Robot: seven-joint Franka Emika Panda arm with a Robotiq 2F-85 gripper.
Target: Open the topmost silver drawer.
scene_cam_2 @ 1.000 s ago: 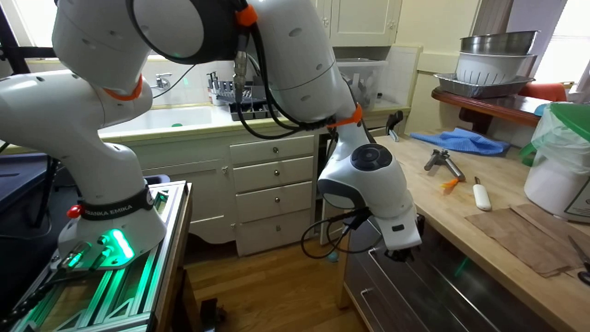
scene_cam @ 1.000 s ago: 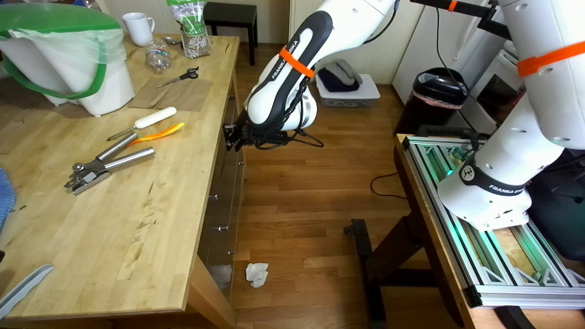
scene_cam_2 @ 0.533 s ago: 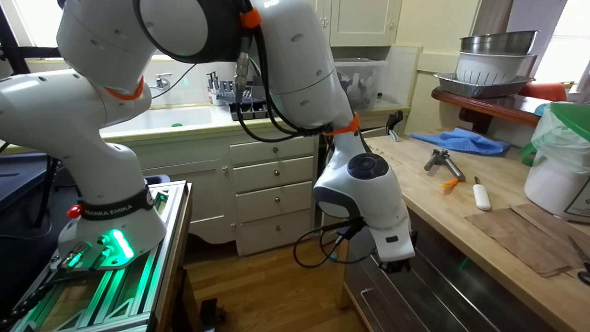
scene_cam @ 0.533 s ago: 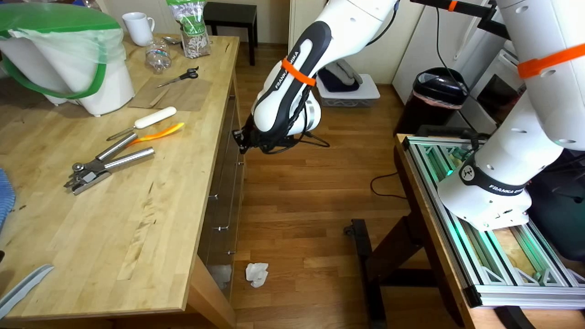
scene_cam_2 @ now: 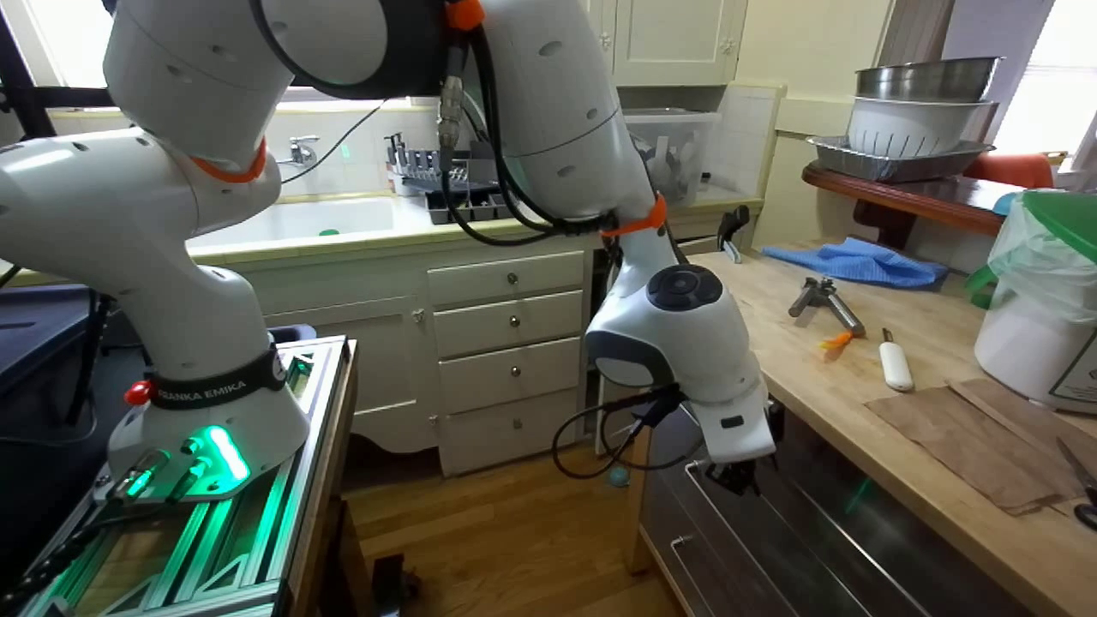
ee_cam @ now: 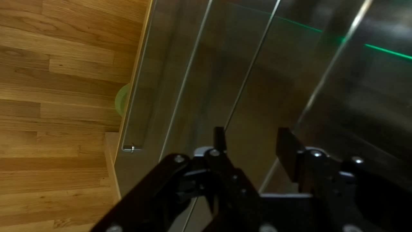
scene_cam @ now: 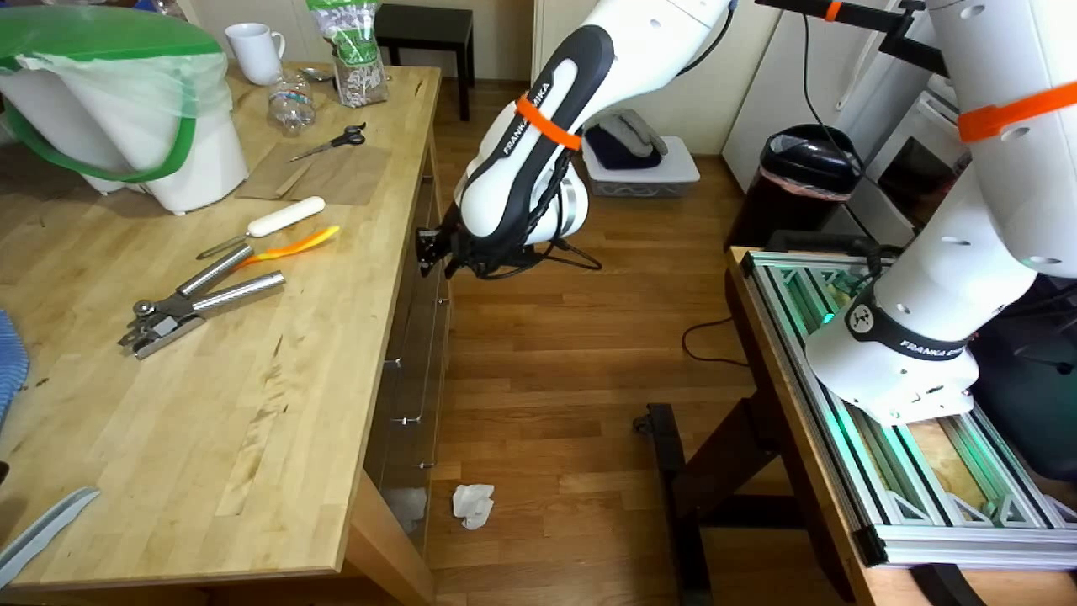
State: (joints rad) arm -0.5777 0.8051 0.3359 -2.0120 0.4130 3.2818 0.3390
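Fingers (ee_cam: 285, 151) are standing partway apart, gripping nothing — prob. for straddling bar handle (ee_cam: 323, 80) running behind one of them, w/ topmost drawer (ee_cam: 354, 90) awaiting pull.

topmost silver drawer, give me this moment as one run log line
Topmost silver drawer: looks shut | end effector: open, close by its handle | contact: cannot tell | held: nothing | likely next: grip, pull

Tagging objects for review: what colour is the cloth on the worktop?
Blue; the cloth shows best in an exterior view.
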